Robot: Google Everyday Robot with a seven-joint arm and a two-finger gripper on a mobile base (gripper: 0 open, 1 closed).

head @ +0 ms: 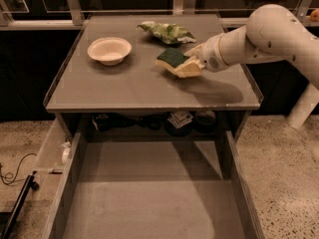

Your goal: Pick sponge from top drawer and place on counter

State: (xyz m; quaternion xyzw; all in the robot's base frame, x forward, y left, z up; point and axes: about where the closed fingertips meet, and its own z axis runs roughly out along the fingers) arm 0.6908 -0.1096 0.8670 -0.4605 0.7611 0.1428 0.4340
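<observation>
The sponge (171, 58), dark green on top with a pale yellow layer under it, is over the right middle of the grey counter (129, 86), low to its surface. My gripper (185, 63) comes in from the right on a white arm and is shut on the sponge's right end. I cannot tell if the sponge touches the counter. The top drawer (149, 193) is pulled out below the counter's front edge, with a bare grey floor.
A white bowl (109, 50) stands on the counter's left side. A wrinkly light-green chip bag (167, 32) lies at the back, just behind the sponge. Small dark items sit on the shelf under the counter (174, 121). A cable lies on the floor at left (15, 171).
</observation>
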